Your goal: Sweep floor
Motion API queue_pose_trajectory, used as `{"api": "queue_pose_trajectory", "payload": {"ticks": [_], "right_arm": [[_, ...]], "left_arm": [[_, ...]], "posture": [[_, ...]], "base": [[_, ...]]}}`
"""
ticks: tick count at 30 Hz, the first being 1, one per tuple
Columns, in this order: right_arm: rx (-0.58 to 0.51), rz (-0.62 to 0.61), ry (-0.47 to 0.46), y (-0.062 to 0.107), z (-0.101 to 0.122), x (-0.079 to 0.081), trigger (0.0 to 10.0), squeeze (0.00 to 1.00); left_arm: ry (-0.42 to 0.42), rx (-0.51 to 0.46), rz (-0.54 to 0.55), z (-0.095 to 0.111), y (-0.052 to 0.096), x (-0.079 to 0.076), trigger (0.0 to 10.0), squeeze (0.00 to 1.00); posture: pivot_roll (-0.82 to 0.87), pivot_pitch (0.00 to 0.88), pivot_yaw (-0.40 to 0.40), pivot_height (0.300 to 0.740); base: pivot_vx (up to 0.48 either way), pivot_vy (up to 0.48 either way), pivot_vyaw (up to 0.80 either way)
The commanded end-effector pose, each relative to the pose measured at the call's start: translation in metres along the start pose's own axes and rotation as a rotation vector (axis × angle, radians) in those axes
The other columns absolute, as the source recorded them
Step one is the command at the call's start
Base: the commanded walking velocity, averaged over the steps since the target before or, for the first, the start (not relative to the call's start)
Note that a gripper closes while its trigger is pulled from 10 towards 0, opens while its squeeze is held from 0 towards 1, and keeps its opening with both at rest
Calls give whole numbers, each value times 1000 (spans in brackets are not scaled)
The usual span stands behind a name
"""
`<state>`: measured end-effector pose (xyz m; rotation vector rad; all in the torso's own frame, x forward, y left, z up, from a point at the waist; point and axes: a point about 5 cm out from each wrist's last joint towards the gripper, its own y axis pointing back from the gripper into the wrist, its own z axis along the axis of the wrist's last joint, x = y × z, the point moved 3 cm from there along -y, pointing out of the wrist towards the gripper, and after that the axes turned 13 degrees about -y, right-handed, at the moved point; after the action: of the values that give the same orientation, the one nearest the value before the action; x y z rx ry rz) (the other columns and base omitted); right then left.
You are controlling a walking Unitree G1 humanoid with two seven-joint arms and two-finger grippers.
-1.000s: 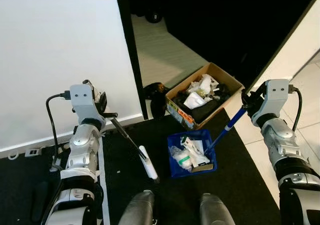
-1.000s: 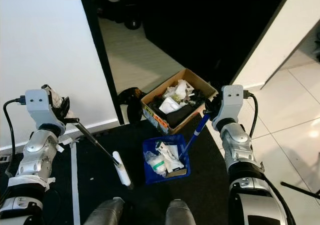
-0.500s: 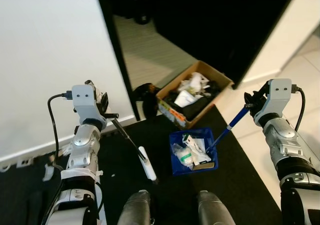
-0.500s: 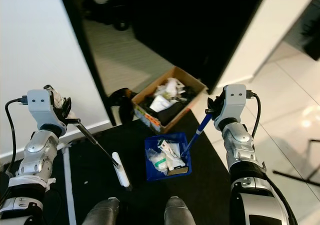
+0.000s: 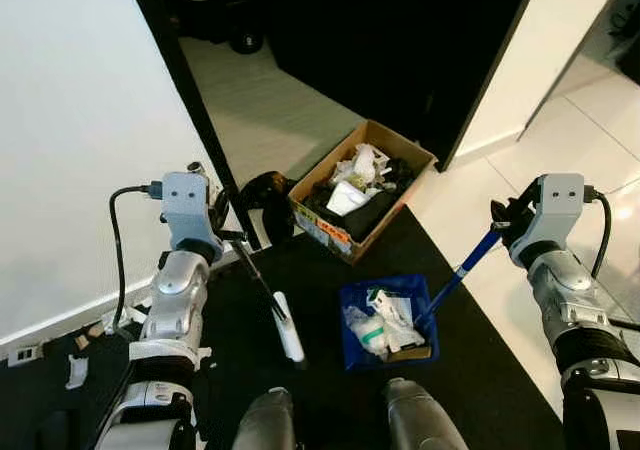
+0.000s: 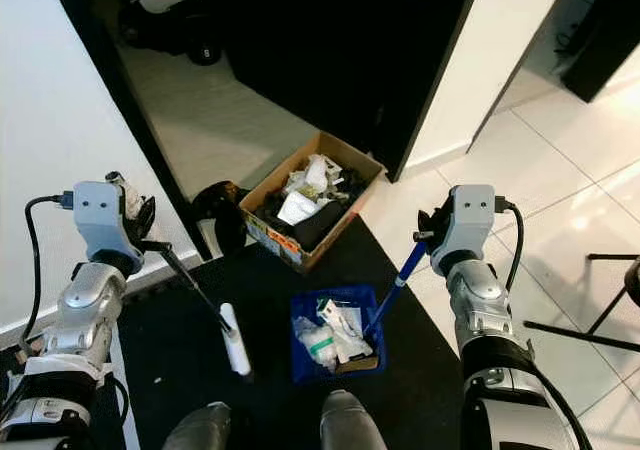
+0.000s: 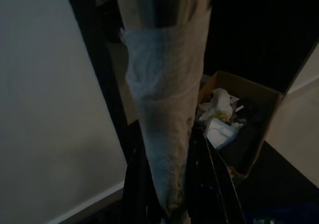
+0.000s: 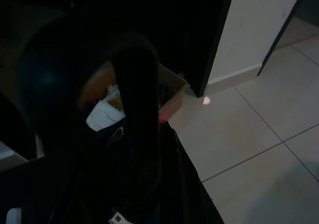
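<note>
The step in hand looks like the carry to the bin: the sweeping seems done, since the blue plastic dustpan (image 5: 385,322) already holds a heap of crumpled white paper and wrappers (image 5: 383,320), and it sits on the black floor mat (image 5: 470,390) just in front of the open brown cardboard box (image 5: 362,188), which is itself full of similar rubbish.

The right tool (image 5: 503,220) is clenched on the top of the dustpan's long blue handle (image 5: 462,270), a thin rigid rod slanting down to the pan's rear edge. The left tool (image 5: 222,225) is clamped on the dark slim shaft of the small broom (image 5: 268,300), whose white narrow head rests on the mat beside the dustpan, on the side away from the right arm. In the left wrist view the shaft appears wrapped in pale, worn tape between the fingers (image 7: 209,169).

The next move probably calls for lifting the pan level by its handle, bringing it over the box's open top and tipping it. The load is light, loose and piled above the shallow rim, so a tilt too early could spill it back onto the mat. The box walls are soft corrugated card with no folded-out flaps. Beyond the box lies pale smooth tile (image 5: 590,120); a few paper scraps (image 5: 78,370) lie by the white wall, well apart from the box.
</note>
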<state>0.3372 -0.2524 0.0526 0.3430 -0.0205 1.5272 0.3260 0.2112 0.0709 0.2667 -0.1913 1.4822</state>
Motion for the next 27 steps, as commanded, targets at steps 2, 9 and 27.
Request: {"api": "queue_pose_trajectory", "payload": {"ticks": [2,9,27], "right_arm": [[-70,-11,-5,-2,17,-4,10000,0],[-77,-9,-8,-2,17,0,10000,0],[-83,-14,-12,-3,18,-1,10000,0]], "left_arm": [[-6,-36,2,7,-1,1,10000,0],[30,-57,-17,10,-1,-1,10000,0],[51,-73,-29,11,0,-2,10000,0]], "posture": [[2,14,-6,740],[2,13,-1,740],[-1,5,2,740]], "base": [[0,0,0],[0,0,0],[300,0,0]]}}
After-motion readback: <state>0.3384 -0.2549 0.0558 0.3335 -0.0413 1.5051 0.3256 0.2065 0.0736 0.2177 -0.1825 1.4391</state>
